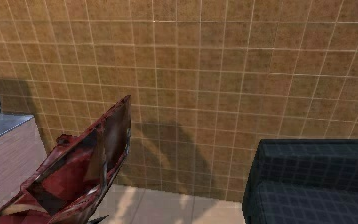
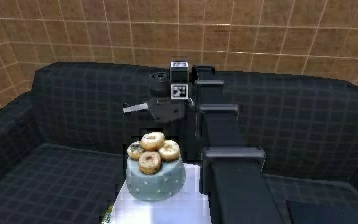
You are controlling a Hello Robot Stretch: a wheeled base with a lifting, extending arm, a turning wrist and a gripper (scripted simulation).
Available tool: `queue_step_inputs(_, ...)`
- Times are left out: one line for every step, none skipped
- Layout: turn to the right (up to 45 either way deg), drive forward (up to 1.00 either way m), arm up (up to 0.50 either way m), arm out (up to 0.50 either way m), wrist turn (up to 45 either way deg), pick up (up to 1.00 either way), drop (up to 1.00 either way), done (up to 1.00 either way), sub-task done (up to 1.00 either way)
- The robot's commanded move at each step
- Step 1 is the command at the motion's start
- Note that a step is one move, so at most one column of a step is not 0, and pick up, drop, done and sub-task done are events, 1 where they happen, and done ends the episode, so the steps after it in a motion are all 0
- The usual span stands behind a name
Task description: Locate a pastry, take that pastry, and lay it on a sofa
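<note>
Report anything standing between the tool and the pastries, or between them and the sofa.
Nothing visible does. The tool shows against the sofa, higher in the arm side view than the ring pastries heaped on a pale blue base. Bare sofa fabric lies between them, and the sofa spreads behind and beside the pile.

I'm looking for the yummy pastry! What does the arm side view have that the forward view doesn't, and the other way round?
Arm side view: the dark arm, its gripper, and ring-shaped pastries on a pale blue round base on a white surface in front of the sofa. Forward view: a slanted red and dark thing at lower left, a grey surface beside it. Both: the dark sofa and the tan tiled wall.
</note>
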Motion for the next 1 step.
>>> queue_step_inputs(0.0, 0.0, -0.12, 0.0, 0.0, 0.0, 0.0, 0.0, 0.0)
